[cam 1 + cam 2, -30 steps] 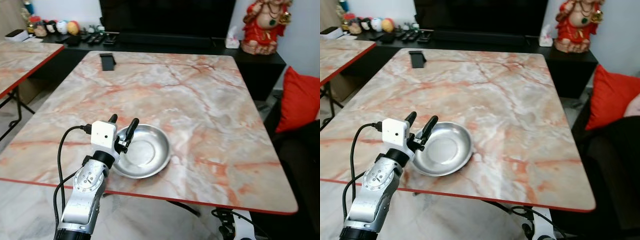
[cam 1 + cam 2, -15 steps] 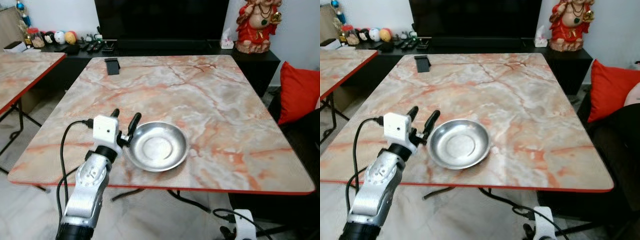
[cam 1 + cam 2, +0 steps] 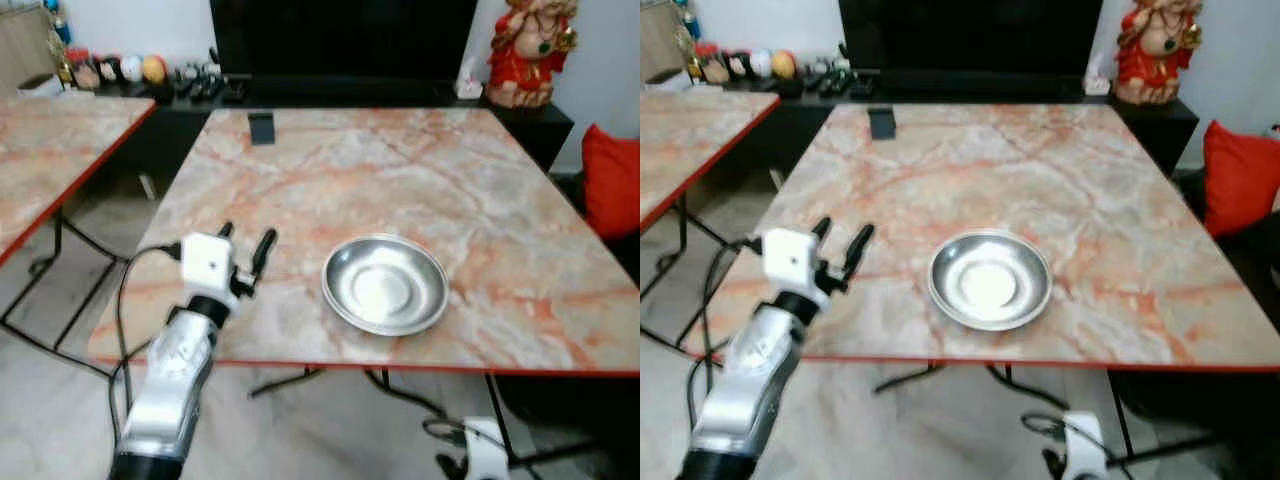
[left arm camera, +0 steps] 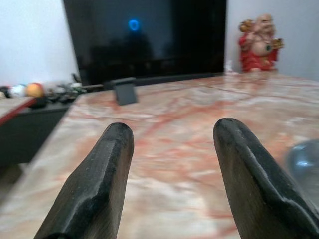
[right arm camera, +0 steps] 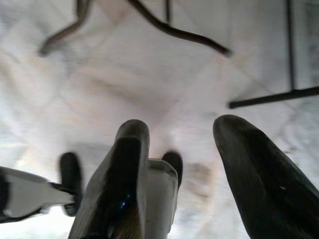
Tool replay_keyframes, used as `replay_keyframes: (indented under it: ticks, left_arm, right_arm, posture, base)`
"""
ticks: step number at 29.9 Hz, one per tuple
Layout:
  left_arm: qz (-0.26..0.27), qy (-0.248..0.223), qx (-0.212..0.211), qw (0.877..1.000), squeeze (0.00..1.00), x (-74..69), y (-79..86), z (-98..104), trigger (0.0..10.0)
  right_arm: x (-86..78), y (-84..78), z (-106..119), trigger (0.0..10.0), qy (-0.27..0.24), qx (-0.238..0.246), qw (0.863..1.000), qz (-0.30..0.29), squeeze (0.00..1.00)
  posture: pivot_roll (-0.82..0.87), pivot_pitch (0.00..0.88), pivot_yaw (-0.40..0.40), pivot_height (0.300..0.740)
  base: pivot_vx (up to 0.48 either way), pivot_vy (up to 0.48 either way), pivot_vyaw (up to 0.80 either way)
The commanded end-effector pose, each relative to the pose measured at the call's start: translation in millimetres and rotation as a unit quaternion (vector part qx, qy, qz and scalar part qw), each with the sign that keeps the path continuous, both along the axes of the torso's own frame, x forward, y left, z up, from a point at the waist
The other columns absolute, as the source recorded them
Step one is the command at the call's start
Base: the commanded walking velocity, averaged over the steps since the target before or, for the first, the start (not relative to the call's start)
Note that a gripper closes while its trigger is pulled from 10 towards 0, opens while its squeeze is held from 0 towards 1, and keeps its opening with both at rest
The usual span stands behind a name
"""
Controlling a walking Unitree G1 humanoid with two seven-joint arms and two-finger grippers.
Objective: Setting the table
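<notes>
A shiny steel bowl [image 3: 385, 283] sits empty on the marble table [image 3: 400, 170], near its front edge. My left gripper [image 3: 243, 243] is open and holds nothing, raised over the table's front left part, well left of the bowl. In the left wrist view its two black fingers [image 4: 102, 179] stand wide apart, with the bowl's rim [image 4: 305, 162] at the picture's edge. My right gripper [image 5: 177, 149] hangs low over the tiled floor, open and empty.
A small black stand [image 3: 261, 127] rests at the table's far left. Behind the table are a dark TV [image 3: 340, 40] and a red figurine [image 3: 525, 55]. A second marble table [image 3: 60, 140] stands to the left, a red cushion [image 3: 612, 180] to the right.
The camera has shifted, so the whole scene sits differently. My left gripper, earlier at the bowl's left rim, is now clearly apart from the bowl, which lies farther right of it.
</notes>
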State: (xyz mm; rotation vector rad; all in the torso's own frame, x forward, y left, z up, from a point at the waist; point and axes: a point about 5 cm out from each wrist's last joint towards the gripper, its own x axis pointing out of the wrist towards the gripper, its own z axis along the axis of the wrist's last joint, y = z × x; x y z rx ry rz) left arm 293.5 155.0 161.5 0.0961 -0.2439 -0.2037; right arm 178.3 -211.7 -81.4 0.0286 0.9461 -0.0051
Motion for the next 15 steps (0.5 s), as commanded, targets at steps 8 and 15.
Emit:
replay_keyframes:
  ticks: [8, 15]
  left_arm:
    - [-0.007, -0.003, 0.0, 1.0, 0.0, -1.1, -6.8, 1.8, 10.0]
    - [-0.007, -0.002, 0.0, 1.0, 0.0, -1.6, -6.6, 1.3, 10.0]
  right_arm:
    - [-0.5, -5.9, 0.9, 10.0, 0.002, -0.008, 1.0, 0.002, 0.0]
    - [-1.0, -6.0, 0.7, 10.0, 0.003, -0.009, 1.0, 0.004, 0.0]
  posture:
    - [-0.02, 0.0, -0.005, 0.707]
    - [-0.02, 0.0, -0.005, 0.707]
  base:
    - [0.0, 0.35, 0.0]
    - [0.0, 0.351, 0.0]
